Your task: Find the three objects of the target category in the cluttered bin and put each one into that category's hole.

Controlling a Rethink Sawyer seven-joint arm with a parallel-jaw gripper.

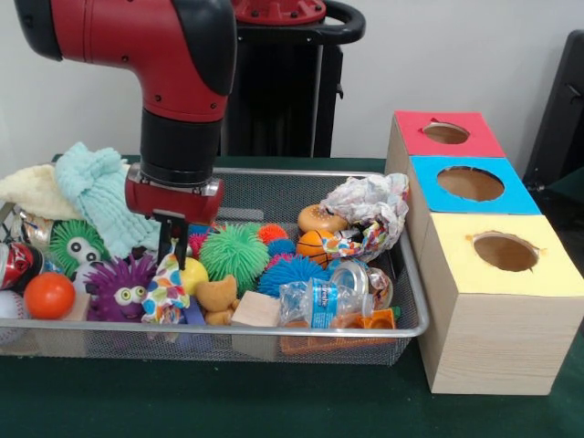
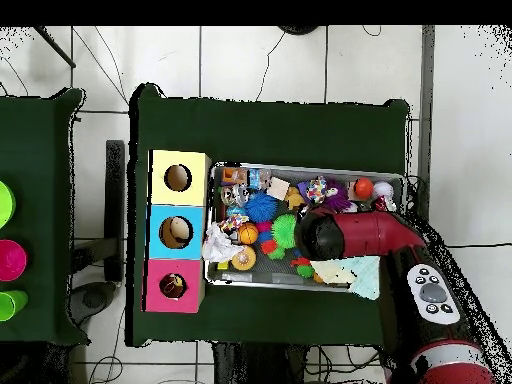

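End effector [image 1: 172,239] lowered — inside bin [image 1: 274,182].

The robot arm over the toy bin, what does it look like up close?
The arm is thick and rounded, with glossy red shells and black joint sections. A black cylinder leads down to a red wrist collar with a silver band. Below it hangs a small black gripper. The overhead view shows grey round buttons on a black panel.

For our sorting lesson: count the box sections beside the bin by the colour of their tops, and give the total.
Red top: 1
Blue top: 1
Yellow top: 1
Total: 3
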